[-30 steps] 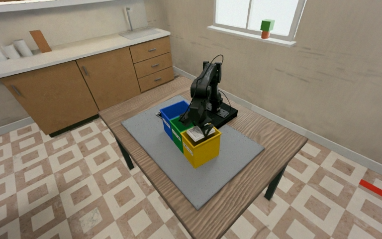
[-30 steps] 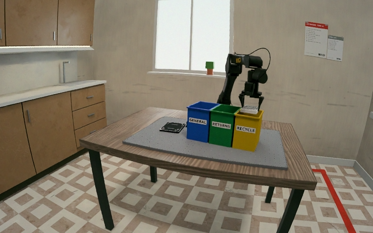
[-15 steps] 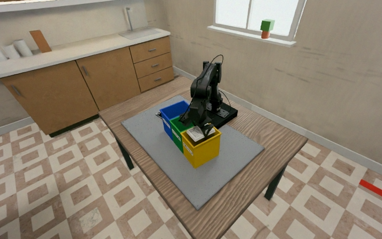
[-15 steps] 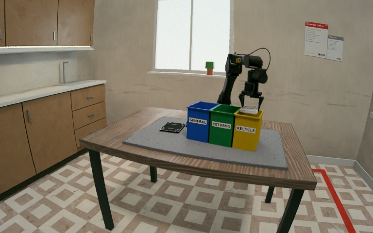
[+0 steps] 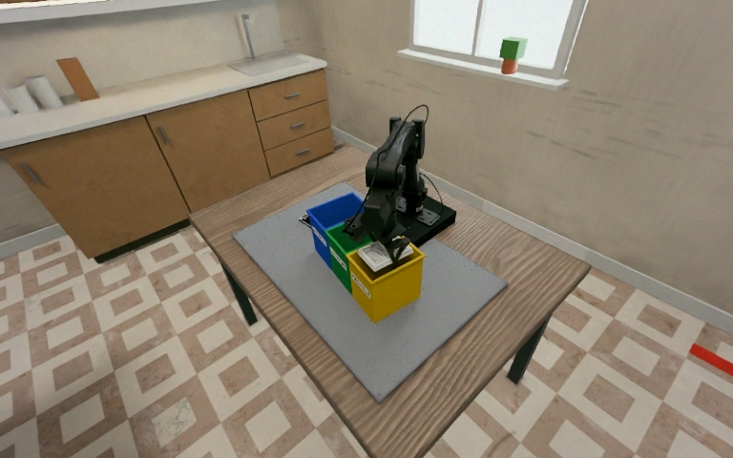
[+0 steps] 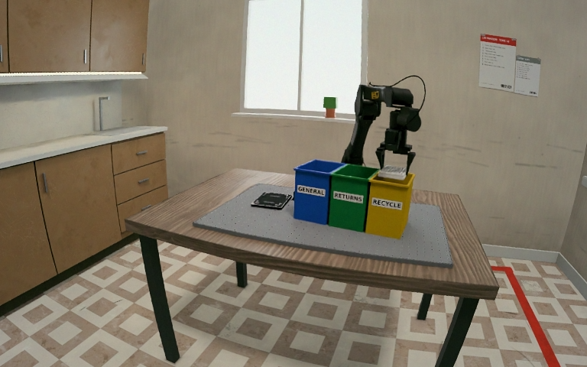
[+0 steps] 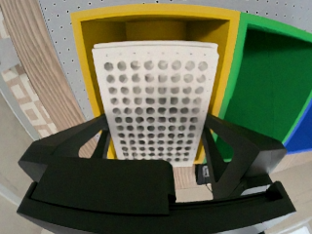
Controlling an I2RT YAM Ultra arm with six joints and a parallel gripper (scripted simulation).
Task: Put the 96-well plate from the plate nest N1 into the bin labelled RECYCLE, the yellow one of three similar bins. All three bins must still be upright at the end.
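Note:
My gripper (image 7: 156,117) is shut on the white 96-well plate (image 7: 156,104) and holds it level right over the open top of the yellow RECYCLE bin (image 7: 153,29). In the exterior view the plate (image 6: 393,172) sits at the rim of the yellow bin (image 6: 388,206), between the fingers of the gripper (image 6: 394,163). In the top view the plate (image 5: 378,255) is over the yellow bin (image 5: 386,283). The black plate nest N1 (image 6: 272,199) lies empty on the grey mat, left of the bins.
The green RETURNS bin (image 6: 351,199) stands against the yellow bin and the blue GENERAL bin (image 6: 315,192) beside that, all three upright in a row. The arm's base (image 5: 427,216) stands behind the bins. The grey mat covers the table's middle.

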